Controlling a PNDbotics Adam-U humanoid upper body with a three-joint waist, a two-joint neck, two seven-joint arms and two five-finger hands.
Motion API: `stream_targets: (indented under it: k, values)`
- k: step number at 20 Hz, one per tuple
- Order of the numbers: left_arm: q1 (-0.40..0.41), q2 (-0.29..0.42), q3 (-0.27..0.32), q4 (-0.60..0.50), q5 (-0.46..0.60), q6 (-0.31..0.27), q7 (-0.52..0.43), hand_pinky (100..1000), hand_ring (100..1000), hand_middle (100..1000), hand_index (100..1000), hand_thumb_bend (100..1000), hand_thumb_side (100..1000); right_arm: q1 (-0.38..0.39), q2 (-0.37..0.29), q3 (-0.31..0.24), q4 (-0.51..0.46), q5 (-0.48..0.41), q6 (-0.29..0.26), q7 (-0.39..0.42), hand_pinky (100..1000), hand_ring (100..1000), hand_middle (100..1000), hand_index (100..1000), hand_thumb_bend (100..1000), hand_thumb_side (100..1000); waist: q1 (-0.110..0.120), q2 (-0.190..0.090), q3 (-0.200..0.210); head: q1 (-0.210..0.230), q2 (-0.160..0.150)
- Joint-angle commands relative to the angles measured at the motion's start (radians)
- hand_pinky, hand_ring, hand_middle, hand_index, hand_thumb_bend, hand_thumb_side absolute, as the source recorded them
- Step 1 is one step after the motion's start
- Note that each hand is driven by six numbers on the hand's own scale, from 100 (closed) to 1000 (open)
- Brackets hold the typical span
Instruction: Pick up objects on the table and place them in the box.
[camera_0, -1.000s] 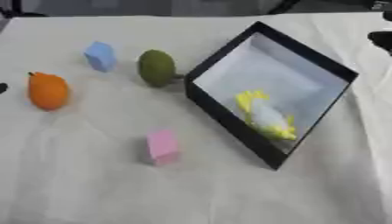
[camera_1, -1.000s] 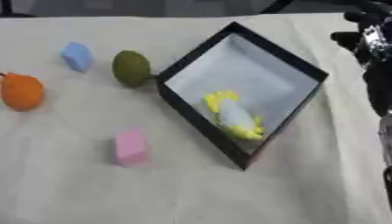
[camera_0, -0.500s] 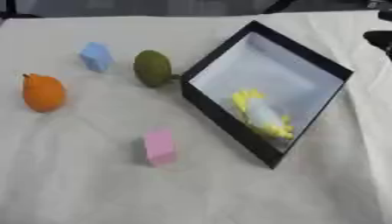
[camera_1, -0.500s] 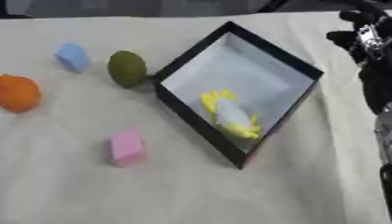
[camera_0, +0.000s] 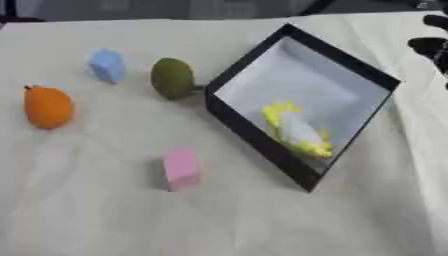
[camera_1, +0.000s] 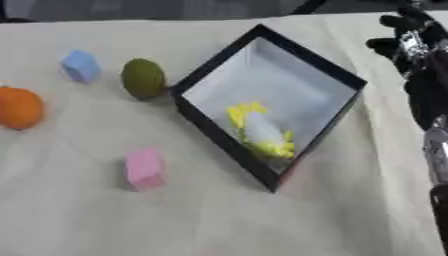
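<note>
Four items were left on the table (camera_0: 105, 220): orange fruit (camera_0: 46, 106), blue block (camera_0: 108, 65), green fruit (camera_0: 172, 77) right beside the box's (camera_0: 254, 140) near-left corner, pink block (camera_0: 181, 168) in front. One yellow-and-white thing (camera_0: 296, 131) already sat inside the box. Compared with a second earlier we saw nothing on the table relocate; the whole scene slid slightly, which we put down to head tilt. Right robot hand (camera_1: 409, 42) hung at the upper right edge beyond the box, holding nothing; whether its fingers were curled or released we couldn't tell. Left robot hand wasn't in view. Our read: between picks, one object done, four to go. Green fruit looked the nearest candidate, though the box wall next to it could crowd a grasp. Table was covered in a wrinkled cream cloth. Dark, indistinct background along the far edge.
</note>
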Motion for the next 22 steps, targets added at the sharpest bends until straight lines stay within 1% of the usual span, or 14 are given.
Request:
stream_targets:
  k: [1, 3, 7, 10, 13, 16, 17, 18, 19, 20, 22]
  values:
    - [-0.045, 0.115, -0.010, 0.087, -0.050, 0.031, -0.074, 852, 847, 840, 898, 358, 565, -0.008, -0.033, 0.001, -0.006, 0.002, -0.001, 0.007, 890, 721, 823, 912, 100, 567, 0.011, -0.032, -0.001, 0.007, -0.003]
    - [-0.076, 0.136, -0.022, 0.151, -0.073, 0.030, -0.122, 862, 855, 844, 901, 375, 528, -0.007, -0.034, 0.002, -0.006, 0.002, -0.002, 0.009, 890, 721, 824, 912, 100, 567, 0.010, -0.032, -0.003, 0.012, -0.006]
    - [-0.134, 0.159, -0.048, 0.253, -0.083, 0.011, -0.238, 880, 871, 853, 897, 517, 388, -0.006, -0.035, 0.004, -0.004, 0.002, -0.001, 0.011, 890, 721, 824, 912, 100, 567, 0.009, -0.033, -0.004, 0.023, -0.008]
    - [-0.171, 0.172, -0.064, 0.302, -0.097, -0.008, -0.319, 881, 874, 849, 893, 571, 337, -0.007, -0.035, 0.006, -0.003, 0.002, -0.001, 0.013, 890, 722, 824, 912, 100, 566, 0.009, -0.034, -0.004, 0.037, -0.011]
    - [-0.203, 0.182, -0.084, 0.342, -0.117, -0.023, -0.378, 873, 871, 847, 890, 575, 330, -0.007, -0.036, 0.008, -0.001, 0.002, 0.000, 0.015, 890, 722, 824, 912, 100, 566, 0.009, -0.035, -0.005, 0.055, -0.012]
    - [-0.234, 0.187, -0.108, 0.378, -0.145, -0.032, -0.425, 873, 872, 850, 898, 606, 368, -0.007, -0.038, 0.009, 0.000, 0.002, -0.001, 0.017, 890, 721, 824, 912, 100, 566, 0.009, -0.035, -0.006, 0.076, -0.014]
    - [-0.248, 0.187, -0.120, 0.394, -0.161, -0.034, -0.443, 873, 872, 850, 898, 606, 368, -0.007, -0.039, 0.009, 0.001, 0.003, 0.000, 0.018, 890, 721, 824, 912, 100, 566, 0.009, -0.035, -0.006, 0.079, -0.014]
    - [-0.263, 0.188, -0.134, 0.410, -0.182, -0.035, -0.459, 871, 871, 851, 899, 633, 365, -0.008, -0.039, 0.011, 0.001, 0.003, 0.000, 0.019, 890, 721, 824, 912, 100, 566, 0.009, -0.034, -0.006, 0.081, -0.014]
    - [-0.279, 0.187, -0.147, 0.425, -0.207, -0.037, -0.472, 871, 871, 850, 900, 637, 363, -0.010, -0.038, 0.012, 0.001, 0.003, 0.001, 0.020, 890, 721, 824, 912, 100, 566, 0.009, -0.034, -0.006, 0.083, -0.014]
    - [-0.295, 0.185, -0.162, 0.444, -0.236, -0.038, -0.482, 869, 869, 849, 898, 666, 355, -0.011, -0.039, 0.014, 0.001, 0.002, 0.001, 0.023, 890, 721, 824, 913, 100, 562, 0.009, -0.034, -0.007, 0.084, -0.014]
    - [-0.323, 0.178, -0.188, 0.486, -0.294, -0.044, -0.492, 865, 865, 843, 895, 702, 340, -0.013, -0.039, 0.017, 0.001, 0.002, 0.001, 0.026, 890, 721, 824, 913, 100, 565, 0.009, -0.034, -0.009, 0.087, -0.014]
